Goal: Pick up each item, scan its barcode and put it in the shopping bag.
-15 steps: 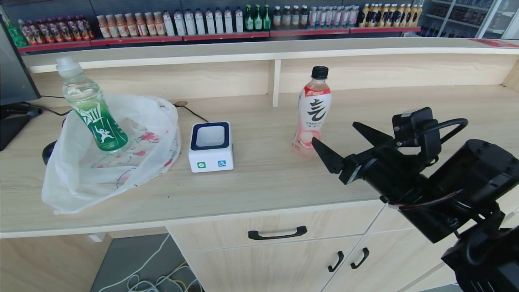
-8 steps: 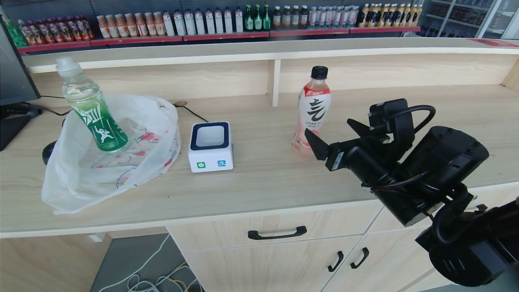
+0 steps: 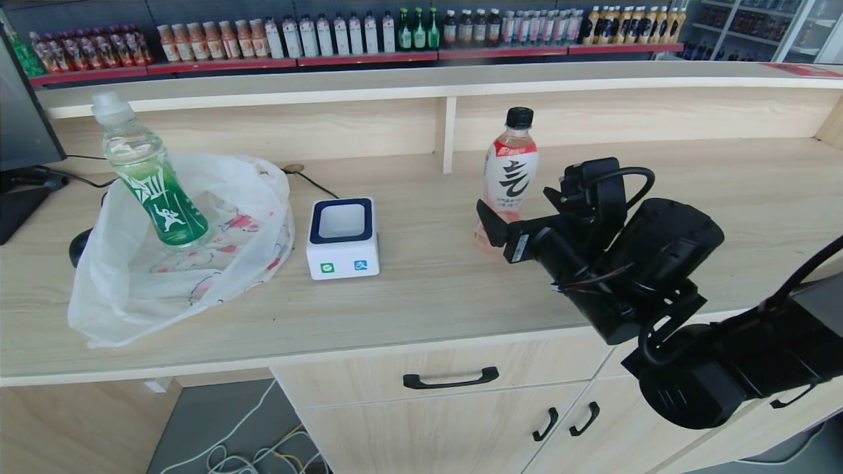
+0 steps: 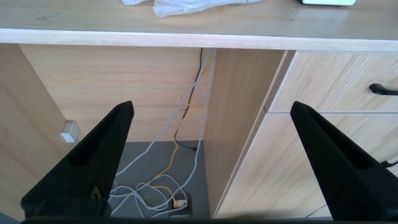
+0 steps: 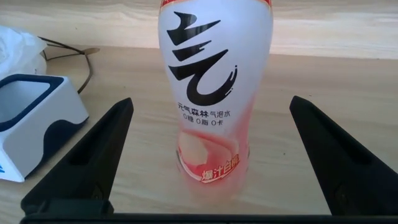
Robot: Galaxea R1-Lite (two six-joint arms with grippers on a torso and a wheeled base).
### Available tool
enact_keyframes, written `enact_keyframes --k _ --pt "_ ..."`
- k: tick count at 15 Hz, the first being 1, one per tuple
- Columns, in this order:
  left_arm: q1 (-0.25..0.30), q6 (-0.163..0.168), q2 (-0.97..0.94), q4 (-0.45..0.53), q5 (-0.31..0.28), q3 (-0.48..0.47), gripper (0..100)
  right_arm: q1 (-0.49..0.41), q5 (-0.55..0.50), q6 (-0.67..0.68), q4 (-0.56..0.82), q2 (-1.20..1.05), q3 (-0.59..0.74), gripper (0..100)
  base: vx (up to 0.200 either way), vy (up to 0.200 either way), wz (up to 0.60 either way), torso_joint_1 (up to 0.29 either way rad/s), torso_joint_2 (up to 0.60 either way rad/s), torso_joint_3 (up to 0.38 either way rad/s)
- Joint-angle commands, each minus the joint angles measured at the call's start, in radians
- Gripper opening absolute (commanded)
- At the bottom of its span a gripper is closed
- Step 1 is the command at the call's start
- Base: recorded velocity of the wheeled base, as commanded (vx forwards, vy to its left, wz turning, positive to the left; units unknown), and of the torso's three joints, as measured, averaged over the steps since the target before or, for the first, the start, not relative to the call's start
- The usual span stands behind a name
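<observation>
Left gripper [image 4: 208, 163] is hanging low in front of the cupboard [image 4: 124, 106], below the tabletop [image 3: 421, 296] edge. Its jaws are spread wide and holding nothing, probably parked out of the way.

At the left of the frame, the bag [image 3: 125, 289] is lying slumped open on the tabletop, mouth up so items can drop in. The green bottle [image 3: 153, 181] is standing inside it, leaning a bit, neck poking above the plastic. It is reading as already bagged.

Just right of the bag, the scanner [image 3: 342, 240] is sitting window-up, so a barcode needs turning down over it.

Right of centre, the pink bottle [image 3: 508, 174] is standing upright on the tabletop, well apart from the scanner, cap on, not lifted yet.

Right gripper [image 3: 517, 204] is sitting level with the bottle's lower half, jaws spread. The bottle is lining up in the gap with space showing on both sides. I cannot tell if the tips are past the body or just short. Coming in from the side suits a tall bottle: grab the body, not the cap.

My read is that it is still approaching the pink bottle now, with scanning and bagging not yet done. The risk is slick round plastic twisting or tipping if the jaws close off-centre.
</observation>
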Motion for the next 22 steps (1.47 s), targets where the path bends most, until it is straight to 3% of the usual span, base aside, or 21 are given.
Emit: enact_keyframes --k 1,6,16,22 --pt "0.001 0.000 0.000 0.000 0.000 0.000 100 0.001 0.000 -0.001 0.000 0.059 -0.043 100 0.000 0.000 0.00 0.000 0.00 0.000" --pt "0.001 0.000 0.000 0.000 0.000 0.000 100 -0.004 0.000 -0.001 0.016 0.126 -0.148 100 0.000 0.000 0.00 0.000 0.00 0.000" --pt "0.001 0.000 0.000 0.000 0.000 0.000 100 -0.039 0.007 -0.001 0.020 0.144 -0.175 100 0.000 0.000 0.00 0.000 0.00 0.000" --pt "0.001 0.000 0.000 0.000 0.000 0.000 100 -0.059 0.032 -0.003 0.119 0.177 -0.299 100 0.000 0.000 0.00 0.000 0.00 0.000"
